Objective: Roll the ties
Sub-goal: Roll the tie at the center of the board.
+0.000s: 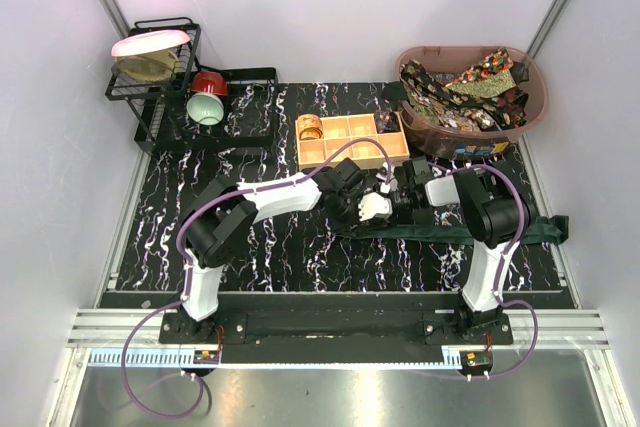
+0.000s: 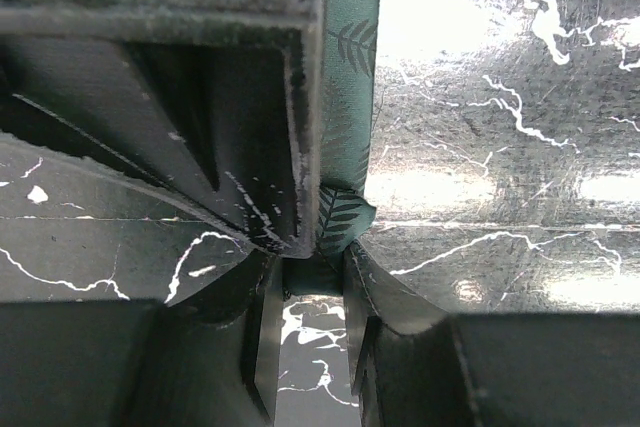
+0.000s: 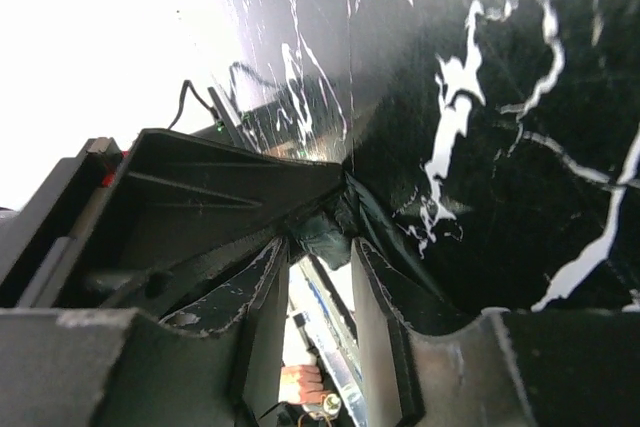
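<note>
A dark green tie (image 1: 470, 230) lies stretched along the table from the middle to the right edge. Both grippers meet at its left end. My left gripper (image 1: 362, 205) is closed to a narrow gap, with a fold of the leaf-printed green tie (image 2: 348, 97) between its tips in the left wrist view (image 2: 312, 272). My right gripper (image 1: 392, 197) is tilted on its side, with the bunched green fabric (image 3: 325, 235) between its tips in the right wrist view (image 3: 320, 247). The patterned ties (image 1: 470, 87) lie heaped in the basket.
A brown basket (image 1: 535, 77) stands at the back right. A tan wooden box (image 1: 350, 142) sits just behind the grippers, with a gold roll (image 1: 311, 127) in its left compartment. A black dish rack (image 1: 160, 67) with bowls (image 1: 207, 107) stands at the back left.
</note>
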You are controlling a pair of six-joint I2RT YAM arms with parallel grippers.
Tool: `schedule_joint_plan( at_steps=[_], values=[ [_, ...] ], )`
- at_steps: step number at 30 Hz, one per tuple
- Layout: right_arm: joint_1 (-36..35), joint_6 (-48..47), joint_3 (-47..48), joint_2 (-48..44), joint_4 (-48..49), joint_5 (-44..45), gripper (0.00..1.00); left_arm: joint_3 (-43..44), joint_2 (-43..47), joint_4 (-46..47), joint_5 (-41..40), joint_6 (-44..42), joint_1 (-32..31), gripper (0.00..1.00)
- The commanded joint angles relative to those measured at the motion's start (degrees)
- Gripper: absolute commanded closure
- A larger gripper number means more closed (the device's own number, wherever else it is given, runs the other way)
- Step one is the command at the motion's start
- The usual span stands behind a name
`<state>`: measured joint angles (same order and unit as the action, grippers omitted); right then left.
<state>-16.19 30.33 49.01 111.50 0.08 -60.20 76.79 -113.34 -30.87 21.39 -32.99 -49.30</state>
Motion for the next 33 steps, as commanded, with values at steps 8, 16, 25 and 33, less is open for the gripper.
schedule_joint_plan(
  at_steps=[8,16,25,33],
  values=[
    [-0.43,2.8,-3.4,-3.84,1.93,-1.85,0.59,-1.38,-3.2,-4.81,-1.18,0.38,0.08,0.72],
    [-2.09,5.97,-3.49,-1.38,8.98,-0.71,0.65,-1.38,-3.12,-4.81,-0.82,0.04,0.25,0.72],
    [-1.31,0.0,-1.73,-0.05,1.51,3.6,1.0,-1.56,-2.85,-4.64,0.84,0.12,0.52,0.69],
    [-0.34,-4.75,-0.15,1.26,-7.19,8.7,1.0,-10.77,3.64,10.63,11.03,2.93,7.44,0.34]
  ],
)
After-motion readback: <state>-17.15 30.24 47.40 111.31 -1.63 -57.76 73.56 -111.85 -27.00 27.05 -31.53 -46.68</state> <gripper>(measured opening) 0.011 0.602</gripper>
